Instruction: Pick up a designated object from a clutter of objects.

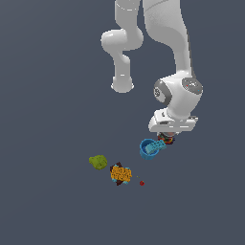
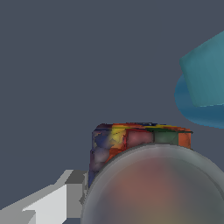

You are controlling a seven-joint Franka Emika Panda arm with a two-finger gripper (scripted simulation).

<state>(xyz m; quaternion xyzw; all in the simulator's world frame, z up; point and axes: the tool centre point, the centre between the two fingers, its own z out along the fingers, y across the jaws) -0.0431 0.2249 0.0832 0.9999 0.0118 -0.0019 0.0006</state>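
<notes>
The designated object, a small can (image 1: 168, 139) with a grey round top (image 2: 157, 192) and a dark label of red, yellow, green and blue patches (image 2: 131, 140), sits directly under my gripper (image 1: 168, 135). In the wrist view the can fills the lower part of the picture. One white finger (image 2: 57, 203) lies against its side and the other finger is hidden behind the can. The gripper looks shut on the can. The rest of the clutter lies to the exterior view's left of it.
A light-blue cup (image 1: 150, 148) stands right beside the can and also shows in the wrist view (image 2: 203, 87). Farther to the exterior view's left lie an orange-and-blue patterned block (image 1: 121, 173), an olive-green lump (image 1: 98, 161) and a tiny red dot (image 1: 142, 183).
</notes>
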